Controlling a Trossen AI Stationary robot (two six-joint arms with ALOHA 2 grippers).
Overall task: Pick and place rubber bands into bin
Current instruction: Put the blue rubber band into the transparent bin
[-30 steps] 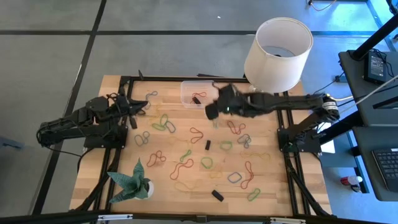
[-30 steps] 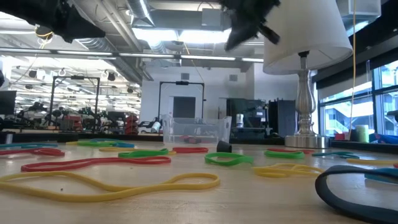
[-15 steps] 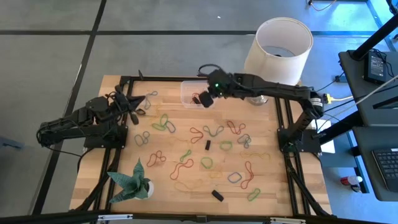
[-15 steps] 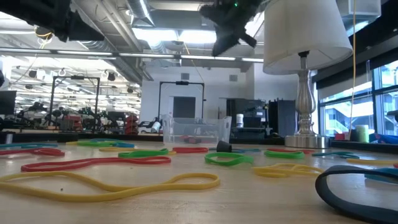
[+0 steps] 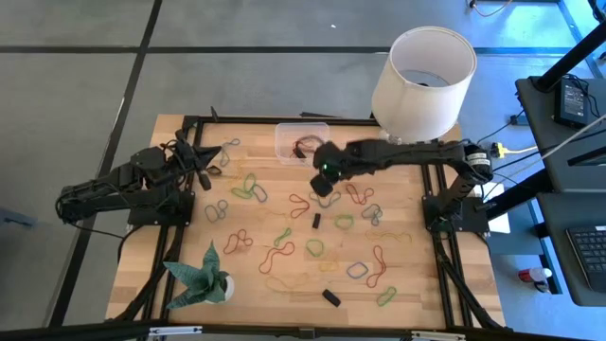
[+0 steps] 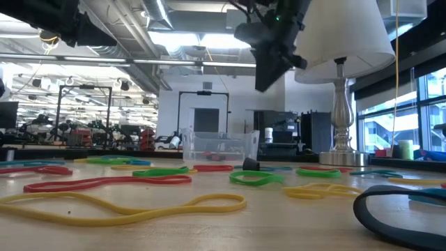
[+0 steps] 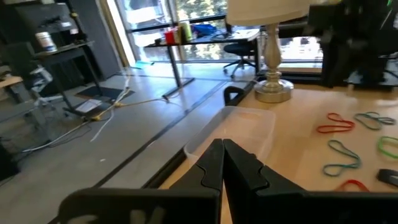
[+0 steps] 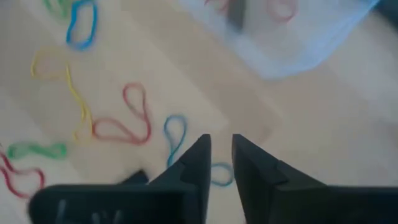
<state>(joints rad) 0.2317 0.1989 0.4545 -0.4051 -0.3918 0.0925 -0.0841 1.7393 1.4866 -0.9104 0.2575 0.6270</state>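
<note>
Wooden slat surface [image 5: 284, 284] in a black metal frame, standing on a grey floor. Room in low view: open workshop with ceiling strip lights, exposed ducts, glazed partitions and benches far back.

Rubber bands [image 5: 312, 248] lie scattered across the middle and right of the surface in red, green, yellow and blue; low view shows a long yellow band [image 6: 132, 206] and a dark blue one [image 6: 104, 183] nearest the camera.

Bin [image 5: 300, 142], clear plastic, sits at the far edge, centre; a red band and a dark block lie inside it.

Lamp with white shade [image 5: 423, 80] stands at the far right corner, its metal stem [image 6: 340, 115] visible in low view.

Green folded-paper plant [image 5: 199, 277] at the near left corner. Small black blocks lie among the bands: one mid-surface [image 5: 316, 221], one near the front edge [image 5: 330, 297].

Right gripper [image 5: 323, 180] hangs above the surface just in front of the bin, arm reaching in from the right; jaws slightly spread, nothing between them; a blue band [image 8: 175, 134] lies below.

Left gripper [image 5: 203, 163] is parked over the left far corner, jaws pressed together, empty.
</note>
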